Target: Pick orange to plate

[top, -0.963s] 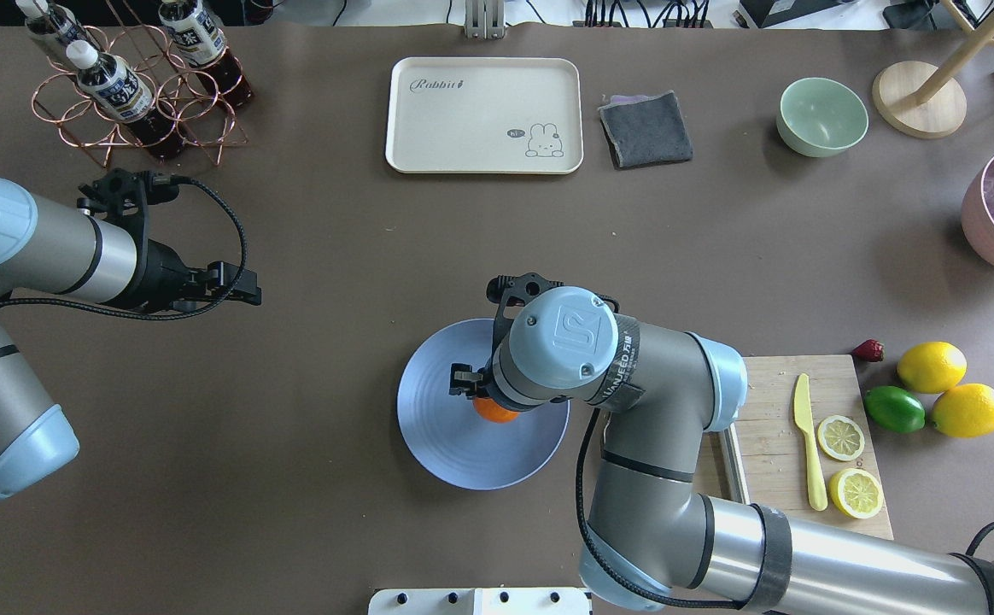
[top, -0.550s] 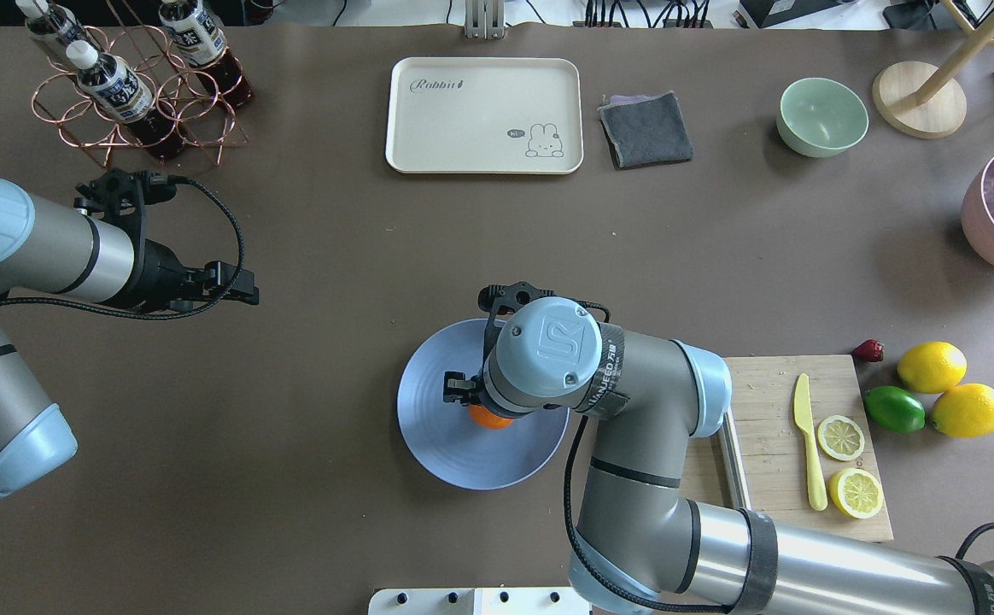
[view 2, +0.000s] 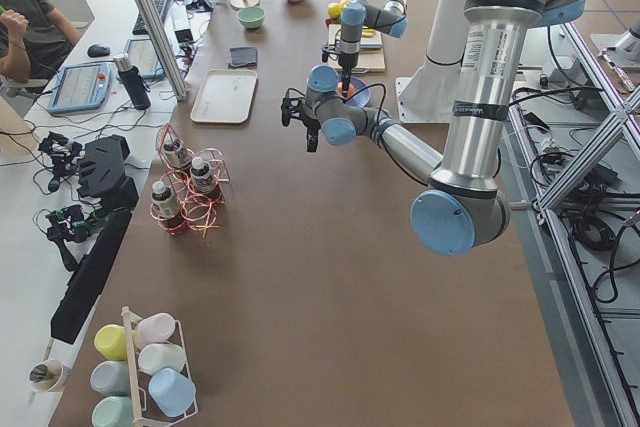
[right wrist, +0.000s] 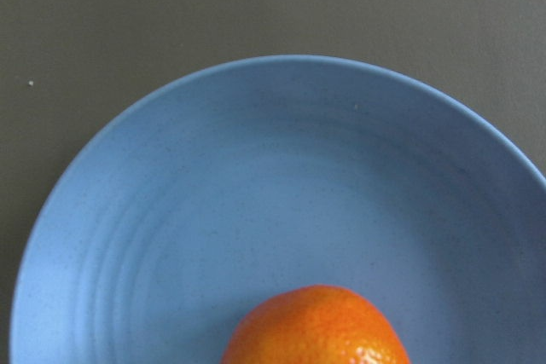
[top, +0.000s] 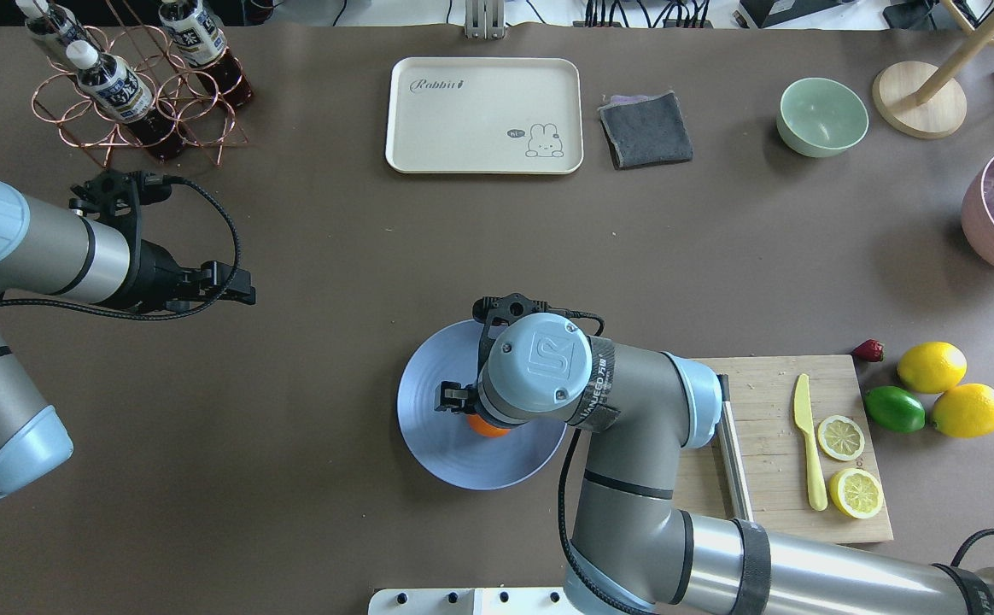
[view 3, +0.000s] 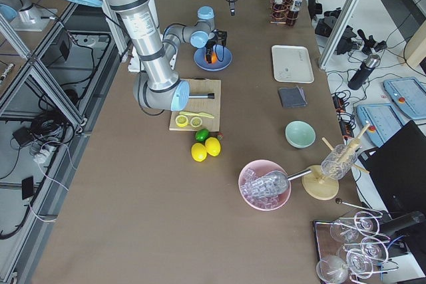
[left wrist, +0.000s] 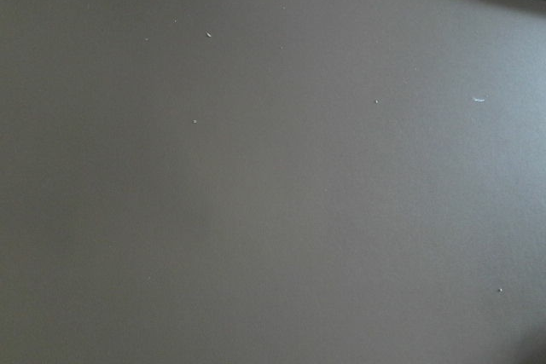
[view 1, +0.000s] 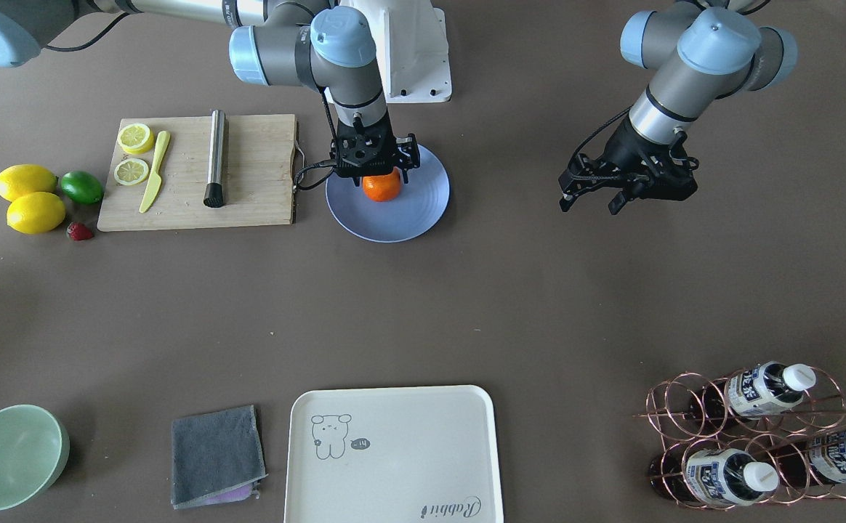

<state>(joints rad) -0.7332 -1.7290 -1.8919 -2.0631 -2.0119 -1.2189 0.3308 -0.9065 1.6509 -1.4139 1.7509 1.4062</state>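
The orange point(view 1: 381, 187) sits low over the middle of the blue plate point(view 1: 412, 216), and my right gripper point(view 1: 381, 176) comes down on it from above, opening. From overhead only a sliver of the orange point(top: 488, 427) shows under the right wrist, inside the plate point(top: 429, 431). The right wrist view has the orange point(right wrist: 316, 330) at its bottom edge over the plate point(right wrist: 213, 210); no fingers show there. Whether the fruit touches the plate I cannot tell. My left gripper point(view 1: 589, 205) hangs open and empty over bare table, far from the plate.
A cutting board point(top: 770, 401) with lemon slices, a yellow knife point(top: 807, 440) and a metal rod lies right beside the plate. Lemons point(top: 932, 366), a lime point(top: 894, 408), cream tray point(top: 484, 115), grey cloth point(top: 646, 128), mint bowl point(top: 821, 115) and bottle rack point(top: 134, 85) stand farther off.
The right arm has moved a little toward the robot's base and left, carrying the orange across the plate's middle. The left arm has drawn back slightly.
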